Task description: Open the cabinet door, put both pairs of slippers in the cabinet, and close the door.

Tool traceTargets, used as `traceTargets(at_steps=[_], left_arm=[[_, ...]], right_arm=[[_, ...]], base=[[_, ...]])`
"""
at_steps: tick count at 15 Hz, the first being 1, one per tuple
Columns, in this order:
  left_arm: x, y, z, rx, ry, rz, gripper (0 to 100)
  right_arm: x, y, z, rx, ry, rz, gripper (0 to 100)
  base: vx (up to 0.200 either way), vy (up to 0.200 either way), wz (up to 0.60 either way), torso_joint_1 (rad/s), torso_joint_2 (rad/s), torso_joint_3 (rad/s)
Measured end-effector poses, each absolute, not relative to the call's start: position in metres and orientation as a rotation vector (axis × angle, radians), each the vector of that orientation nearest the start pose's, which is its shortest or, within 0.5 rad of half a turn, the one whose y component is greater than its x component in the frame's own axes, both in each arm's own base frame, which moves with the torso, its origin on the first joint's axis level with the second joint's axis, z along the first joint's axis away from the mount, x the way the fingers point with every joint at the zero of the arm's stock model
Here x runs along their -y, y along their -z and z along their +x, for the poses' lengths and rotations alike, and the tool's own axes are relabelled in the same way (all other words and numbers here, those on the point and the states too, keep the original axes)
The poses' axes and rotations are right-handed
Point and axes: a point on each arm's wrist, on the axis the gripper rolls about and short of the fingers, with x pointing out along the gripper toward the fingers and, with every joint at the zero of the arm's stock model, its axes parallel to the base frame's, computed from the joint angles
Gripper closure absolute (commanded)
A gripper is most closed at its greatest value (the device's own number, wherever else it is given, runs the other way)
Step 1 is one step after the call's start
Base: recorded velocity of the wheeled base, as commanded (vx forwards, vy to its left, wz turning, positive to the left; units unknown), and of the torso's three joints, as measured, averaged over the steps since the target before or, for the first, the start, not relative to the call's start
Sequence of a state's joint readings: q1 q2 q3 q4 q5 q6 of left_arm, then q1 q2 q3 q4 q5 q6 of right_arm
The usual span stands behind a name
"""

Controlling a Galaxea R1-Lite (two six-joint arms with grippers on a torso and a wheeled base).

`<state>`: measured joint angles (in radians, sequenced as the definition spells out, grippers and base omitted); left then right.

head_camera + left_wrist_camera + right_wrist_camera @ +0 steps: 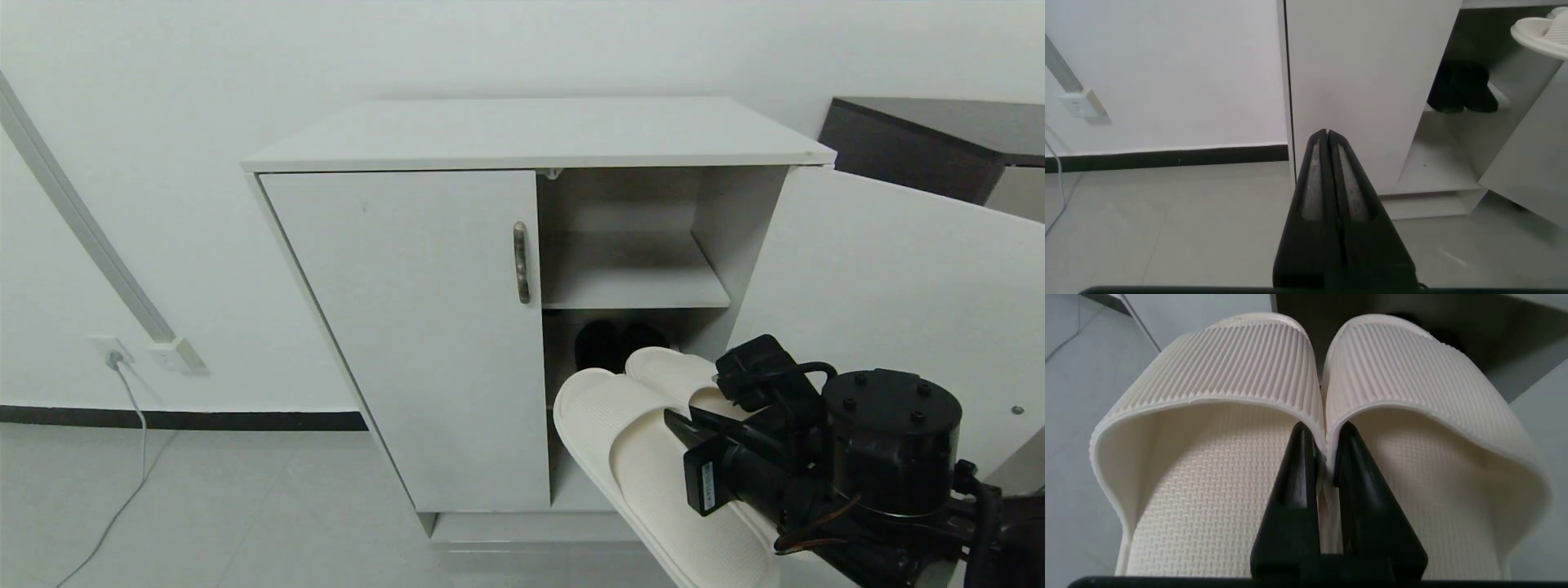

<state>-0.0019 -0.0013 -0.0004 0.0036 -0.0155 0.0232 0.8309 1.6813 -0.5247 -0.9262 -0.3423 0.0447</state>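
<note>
- The right wrist view shows the right gripper (1321, 439) with its fingers clamped on the touching inner edges of the white slippers (1225, 408). The pair is held side by side, toes pointing away. In the head view the fingertips show at those edges.
- The head view places the pair low and near, toes just at the open right half of the cabinet (531, 135).
- The black slippers (616, 343) sit far back under the shelf (633, 282). The left wrist view adds that they stand on a lower board with another space beneath.
- The left gripper (1327, 140) has its fingers pressed together on nothing, low over the floor (204, 506) and facing the left door (408, 327).
- The left door is shut, and its handle (521, 262) borders the opening.
- The right door (890, 269) stands swung out to the right, close beside the right arm.
- Bare floor lies left of the cabinet.
</note>
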Motion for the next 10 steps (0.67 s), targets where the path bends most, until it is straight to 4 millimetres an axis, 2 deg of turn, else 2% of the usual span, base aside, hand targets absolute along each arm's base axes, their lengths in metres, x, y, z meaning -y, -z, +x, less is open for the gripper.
traceTargets(at_steps=[6,10], left_arm=[[0.0003,-0.0752,-0.0229,-0.002,0.017,0.022,100],[0.0003,-0.0752,-0.0229,-0.001,0.017,0.022,100]], right_arm=[[-0.1957,-0.1435,0.1889,-0.212,-0.483,-0.089,100],[-0.1964,-0.1440,0.1900,-0.198,-0.482,-0.081,100]], base=[[0.000,0.000,0.00,-0.044,0.41,0.371],[0.000,0.000,0.00,-0.001,0.07,0.068]])
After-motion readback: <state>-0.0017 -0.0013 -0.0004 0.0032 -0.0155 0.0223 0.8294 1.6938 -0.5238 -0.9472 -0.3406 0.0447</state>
